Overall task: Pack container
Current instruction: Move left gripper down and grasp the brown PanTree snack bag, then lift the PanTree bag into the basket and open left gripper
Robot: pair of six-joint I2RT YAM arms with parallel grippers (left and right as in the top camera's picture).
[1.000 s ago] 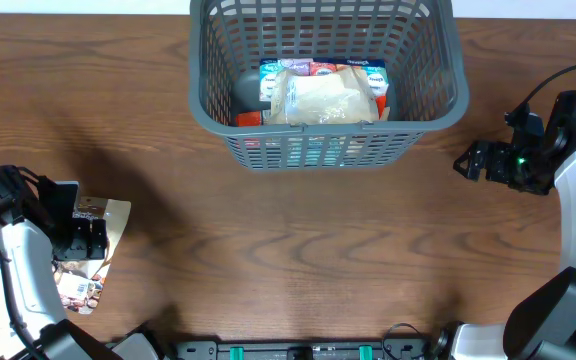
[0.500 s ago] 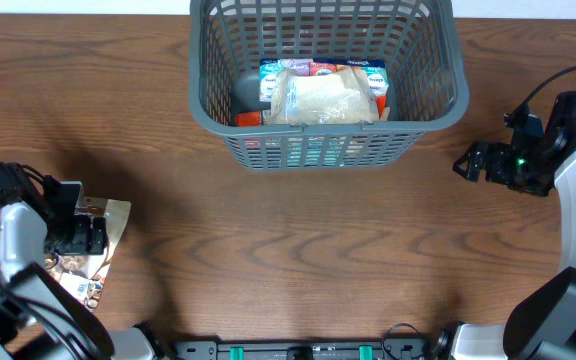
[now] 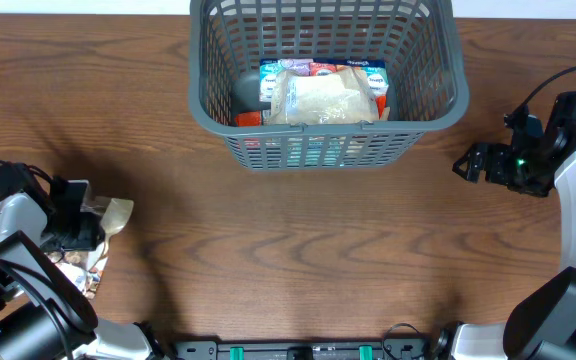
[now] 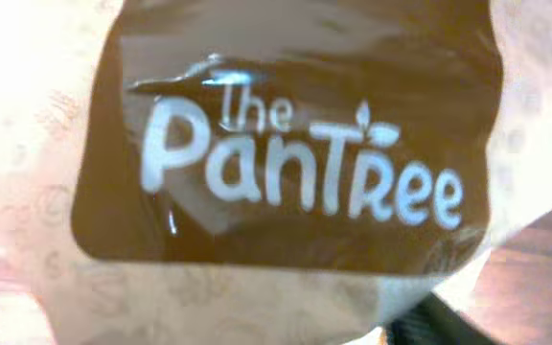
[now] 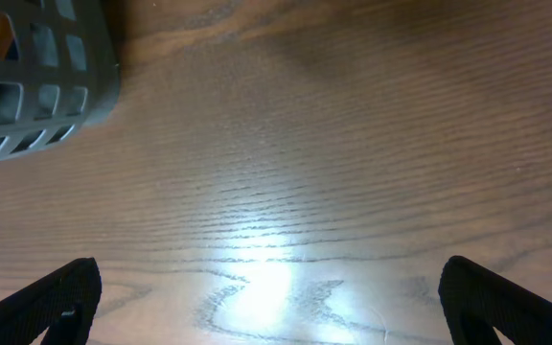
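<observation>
The container (image 3: 200, 105), a dark grey lattice basket, stands at the back middle of the table with several snack packets (image 3: 323, 95) inside; its corner shows in the right wrist view (image 5: 36, 86). At the left edge my left gripper (image 3: 80, 228) is pressed down and closed on a beige and brown snack packet (image 3: 114, 212), which puckers around the fingers. That packet (image 4: 295, 163), printed "The PanTree", fills the left wrist view, with one dark fingertip (image 4: 439, 328) at the bottom. My right gripper (image 3: 468, 162) hovers right of the container, open and holding nothing (image 5: 271, 297).
Wooden table (image 3: 298, 250) stretches between the two arms. The packet's lower end (image 3: 84, 275) lies near the front left edge, beside the left arm's cables. The container's flared rim stands well above the tabletop.
My left gripper has narrowed onto the packet, and the packet's top corner has crumpled and lifted. The left arm shifted down. The right arm has not moved.
</observation>
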